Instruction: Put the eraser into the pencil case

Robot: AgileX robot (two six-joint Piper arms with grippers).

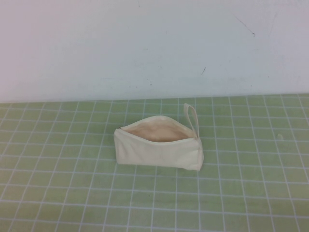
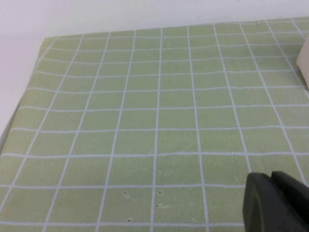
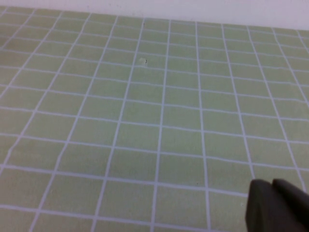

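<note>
The pencil case point(image 1: 157, 150) is a cream-white fabric pouch standing on the green grid mat in the middle of the high view. Its zip is open, the beige lining point(image 1: 157, 133) shows, and a thin wrist loop point(image 1: 191, 117) sticks up at its right end. A pale corner of the pencil case shows at the edge of the left wrist view point(image 2: 304, 60). The eraser is not visible in any view. My left gripper point(image 2: 273, 180) is shut and empty over bare mat. My right gripper point(image 3: 271, 186) is shut and empty over bare mat. Neither gripper shows in the high view.
The green mat with white grid lines point(image 1: 251, 193) covers the table up to a white wall point(image 1: 145, 43) at the back. The mat's left edge shows in the left wrist view point(image 2: 19, 111).
</note>
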